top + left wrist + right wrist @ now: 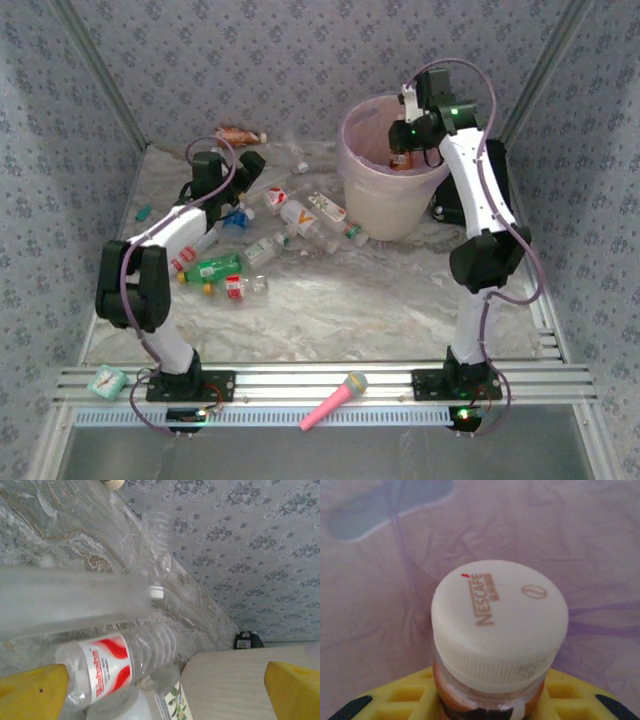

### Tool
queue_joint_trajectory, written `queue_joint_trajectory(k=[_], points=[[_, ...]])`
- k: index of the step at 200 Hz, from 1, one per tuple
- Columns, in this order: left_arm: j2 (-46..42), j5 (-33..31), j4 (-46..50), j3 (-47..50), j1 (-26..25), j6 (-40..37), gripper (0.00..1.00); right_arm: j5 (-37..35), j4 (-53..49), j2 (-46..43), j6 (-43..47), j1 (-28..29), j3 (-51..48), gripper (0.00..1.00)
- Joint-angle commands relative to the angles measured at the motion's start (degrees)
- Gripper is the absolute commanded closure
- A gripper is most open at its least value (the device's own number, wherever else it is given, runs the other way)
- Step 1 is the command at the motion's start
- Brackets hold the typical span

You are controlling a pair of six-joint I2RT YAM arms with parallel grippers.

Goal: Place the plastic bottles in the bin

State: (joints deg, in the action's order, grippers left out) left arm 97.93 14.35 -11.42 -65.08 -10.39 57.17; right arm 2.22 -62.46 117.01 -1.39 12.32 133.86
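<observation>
Bin [385, 205] stands at the tabletop's [350, 310] far right corner. My right claw [402, 150] hangs over its mouth, clamped on a brown Nescafé bottle [500, 625]. The bottle's long axis points down into the pink liner [395, 630], cap towards the wrist camera. I judge that letting go is all that's needed, since nothing stands in the way. Loose plastic bottles [290, 220] lie heaped left of the bin. My left claw [162, 690] hovers there, spread wide and holding nothing. A red-labelled clear bottle [107, 667] lies below it, running nearly from finger to finger, so I'd turn the wrist first. Pink microphone [335, 400] and teal clock [105, 380] sit at the near edge.
</observation>
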Motion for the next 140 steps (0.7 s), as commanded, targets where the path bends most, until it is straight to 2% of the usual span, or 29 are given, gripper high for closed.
queue_joint_trajectory(k=[1,28,75,121,140], points=[[4.71,3.69,0.10,-4.98,2.22,2.38,0.00,-1.95,-3.85,3.18,3.16,0.80,2.53,0.64],[10.85,3.60,-1.47,-9.12,3.90,5.67,0.00,-1.57,-2.85,5.28,3.45,0.97,0.69,0.63],[20.17,1.03,-1.27,-17.79,5.34,7.08,0.00,-0.65,0.29,5.39,3.18,1.00,-5.18,0.61],[30.09,-2.96,-3.28,-27.06,6.52,10.29,0.00,0.35,2.68,2.61,3.24,0.78,-9.87,0.29],[32.80,-6.72,-1.91,-30.75,6.91,10.61,0.00,0.39,3.54,1.03,3.60,0.77,-11.71,0.24]])
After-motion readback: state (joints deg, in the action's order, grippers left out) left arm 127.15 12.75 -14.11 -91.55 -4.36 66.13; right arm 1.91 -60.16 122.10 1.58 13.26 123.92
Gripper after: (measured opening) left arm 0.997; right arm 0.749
